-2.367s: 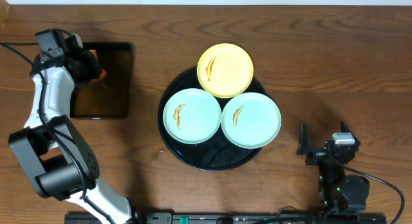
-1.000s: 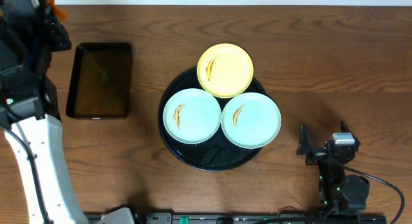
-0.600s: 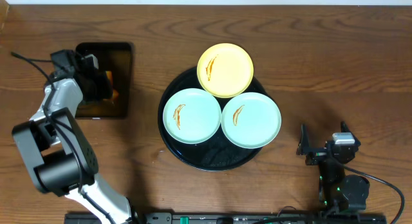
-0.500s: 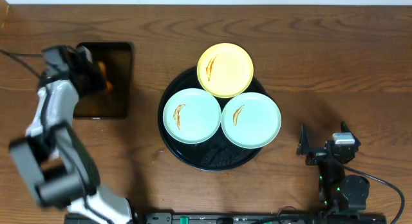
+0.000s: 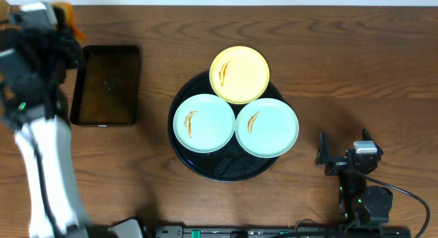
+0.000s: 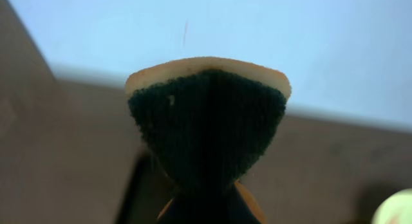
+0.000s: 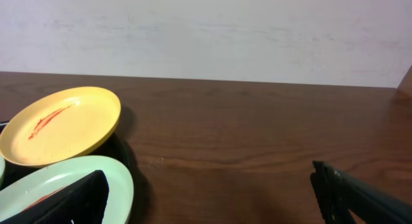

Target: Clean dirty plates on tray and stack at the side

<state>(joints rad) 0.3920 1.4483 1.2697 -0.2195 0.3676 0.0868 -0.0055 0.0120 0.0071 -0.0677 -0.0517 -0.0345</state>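
Step in hand: sponge fetched, wiping not yet begun, by my read. Your left end effector [image 5: 60, 24] is clamped on the sponge [image 6: 206, 121], green scrub side folded twd the wrist cam. It hangs high over the surface [image 5: 356, 67], beside the far corner of the small rect tray [image 5: 106, 84].

All 3 dirty plates are well apart from it, across that rect tray, on the big black tray [image 5: 219, 171]: yellow plate [image 5: 239, 74], left mint plate [image 5: 204, 123], right mint plate [image 5: 267, 127], each w/ a sauce smear.

Right end effector [image 5: 343, 152] is parked w/ fingers apart; right mint plate is nearest it.

Next: carry the sponge over to the nearest plate, come down scrub side flat on the smear, light pressure.
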